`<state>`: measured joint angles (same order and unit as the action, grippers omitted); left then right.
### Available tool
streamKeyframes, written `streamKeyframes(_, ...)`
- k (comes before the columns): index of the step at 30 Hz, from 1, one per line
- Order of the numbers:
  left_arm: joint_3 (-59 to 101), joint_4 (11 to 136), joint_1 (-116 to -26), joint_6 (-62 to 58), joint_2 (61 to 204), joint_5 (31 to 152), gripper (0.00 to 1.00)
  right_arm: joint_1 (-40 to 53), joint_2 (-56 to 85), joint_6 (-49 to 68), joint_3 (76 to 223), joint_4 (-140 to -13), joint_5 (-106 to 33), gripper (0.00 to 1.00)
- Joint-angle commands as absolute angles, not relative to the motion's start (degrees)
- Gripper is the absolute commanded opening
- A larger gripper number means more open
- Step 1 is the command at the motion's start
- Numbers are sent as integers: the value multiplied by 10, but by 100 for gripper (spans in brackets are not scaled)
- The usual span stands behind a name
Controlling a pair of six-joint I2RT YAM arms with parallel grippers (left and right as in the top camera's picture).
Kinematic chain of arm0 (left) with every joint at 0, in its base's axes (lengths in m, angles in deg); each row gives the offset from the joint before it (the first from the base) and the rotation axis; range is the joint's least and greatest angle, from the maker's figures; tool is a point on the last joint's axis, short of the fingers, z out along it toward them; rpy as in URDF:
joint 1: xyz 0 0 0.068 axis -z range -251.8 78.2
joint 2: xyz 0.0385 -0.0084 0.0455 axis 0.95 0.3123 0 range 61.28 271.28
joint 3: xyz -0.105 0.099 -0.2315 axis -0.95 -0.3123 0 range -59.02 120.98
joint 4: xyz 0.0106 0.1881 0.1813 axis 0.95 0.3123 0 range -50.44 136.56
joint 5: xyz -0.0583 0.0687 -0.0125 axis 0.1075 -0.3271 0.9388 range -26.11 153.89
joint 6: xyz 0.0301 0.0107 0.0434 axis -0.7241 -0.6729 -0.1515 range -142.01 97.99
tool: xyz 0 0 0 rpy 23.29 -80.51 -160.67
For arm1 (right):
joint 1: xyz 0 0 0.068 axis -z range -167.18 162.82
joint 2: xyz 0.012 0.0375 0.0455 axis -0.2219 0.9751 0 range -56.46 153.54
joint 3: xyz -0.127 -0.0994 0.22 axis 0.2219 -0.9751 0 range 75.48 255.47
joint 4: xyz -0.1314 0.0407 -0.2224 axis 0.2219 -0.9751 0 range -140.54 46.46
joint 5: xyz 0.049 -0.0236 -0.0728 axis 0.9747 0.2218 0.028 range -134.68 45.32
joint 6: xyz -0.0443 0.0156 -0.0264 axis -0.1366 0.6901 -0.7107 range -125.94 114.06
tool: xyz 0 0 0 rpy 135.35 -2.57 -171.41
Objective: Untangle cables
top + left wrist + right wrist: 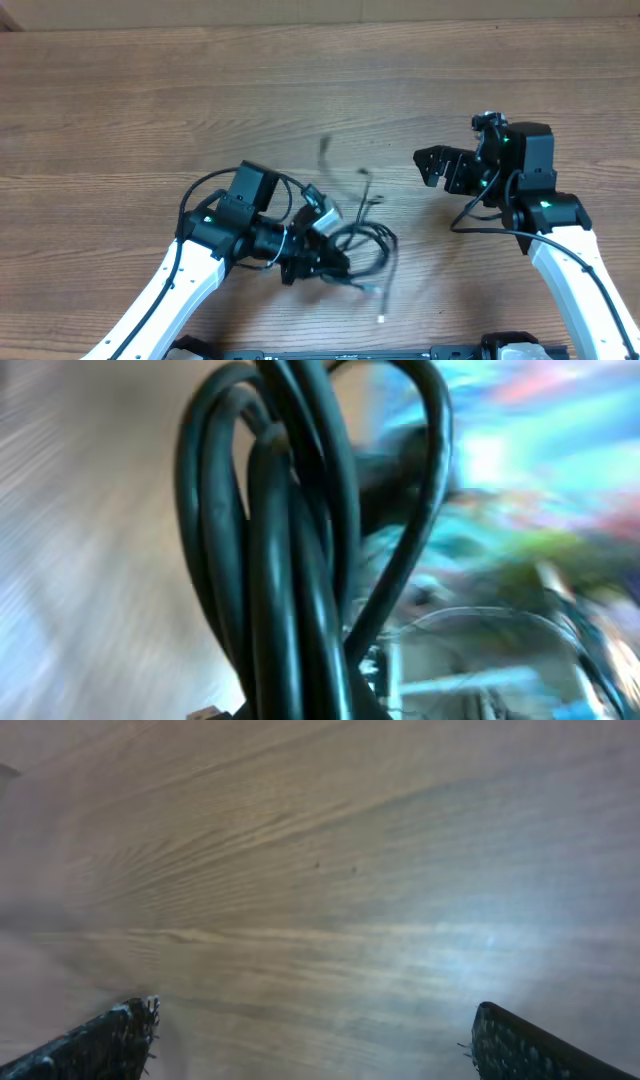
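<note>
The left tool (330, 262) seems clamped on the tangled cables (372, 238), the right tool (424, 167) stands wide apart, and next it should probably catch a loose strand.

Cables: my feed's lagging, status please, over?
Left gripper shut on thin black tangled cables. Right gripper open, empty, over wooden table. Nothing blocking.

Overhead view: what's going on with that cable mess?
The left gripper is shut on the tangle of thin black cables, whose loops bunch up right at its wrist camera. Loose plug ends hang above the wooden table. The right gripper is open and empty over bare wood, apart from the cables. Nothing is separated yet.
</note>
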<state>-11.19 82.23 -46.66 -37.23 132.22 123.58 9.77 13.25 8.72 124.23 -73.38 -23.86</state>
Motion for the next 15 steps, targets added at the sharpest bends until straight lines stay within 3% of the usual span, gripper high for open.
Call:
streamKeyframes(1, -104, 811, -465, -195, 1313, 1008, 4, 101, 112, 154, 1255, -759, -217, 100)
streamKeyframes(11, -104, 861, -465, -179, 1313, 919, 4, 96, 108, 209, 1254, -810, 67, 100)
streamKeyframes(15, -99, 874, -465, -206, 1313, 906, 4, 62, 112, 264, 1254, -814, 66, 100)
